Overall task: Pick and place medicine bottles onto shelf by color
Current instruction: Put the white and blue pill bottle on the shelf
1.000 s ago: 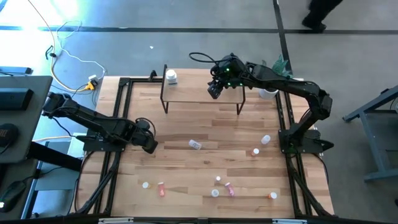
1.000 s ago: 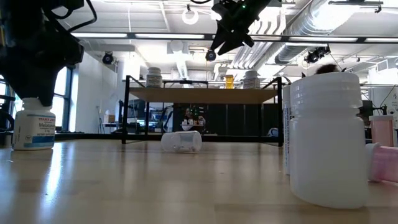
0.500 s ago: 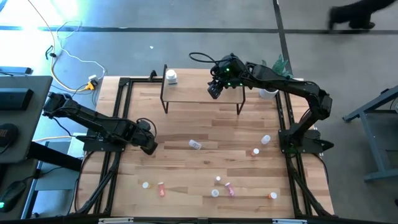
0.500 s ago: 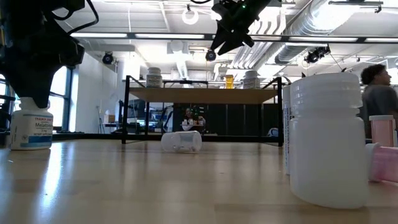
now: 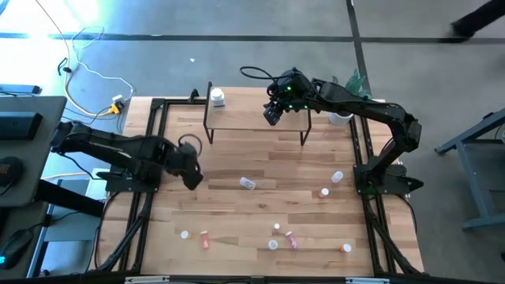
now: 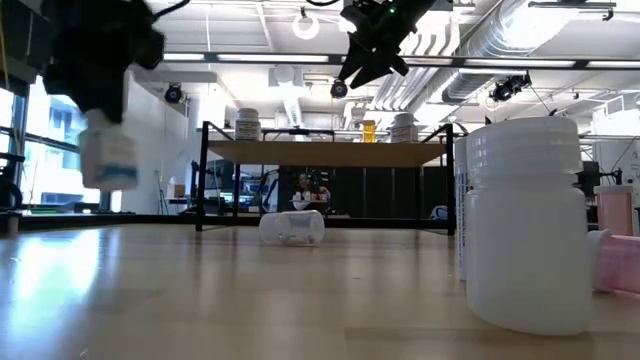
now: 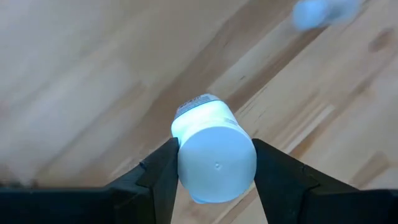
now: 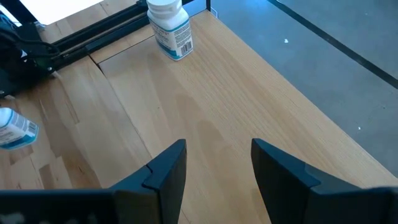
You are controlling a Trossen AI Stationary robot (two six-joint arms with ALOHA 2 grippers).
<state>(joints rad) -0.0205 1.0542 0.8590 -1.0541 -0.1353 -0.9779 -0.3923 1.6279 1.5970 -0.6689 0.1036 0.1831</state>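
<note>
My left gripper (image 5: 190,172) is at the table's left, shut on a white bottle with a white cap (image 7: 214,162). In the low view this white bottle (image 6: 108,160) hangs above the tabletop. My right gripper (image 5: 272,115) hovers over the light-wood shelf (image 5: 252,120) at the far middle, open and empty (image 8: 217,165). A white bottle (image 5: 217,98) stands on the shelf's left end and also shows in the right wrist view (image 8: 169,28). My left gripper pinches the bottle between its two fingers, on opposite sides at the cap end (image 7: 185,168). The fingers come from above, pointing down. The bottle hangs upright, cap up, lifted clear of the table.
A white bottle (image 5: 248,183) lies on its side mid-table. Small pink (image 5: 205,241), orange (image 5: 323,192) and white (image 5: 338,177) bottles are scattered toward the near and right sides. A white plant pot (image 5: 341,118) stands right of the shelf. A large white bottle (image 6: 525,225) stands close to the low camera.
My left gripper has gone up with the white bottle. The bottle stood on the table a second ago and now hangs clear of it. My right arm has kept still.
</note>
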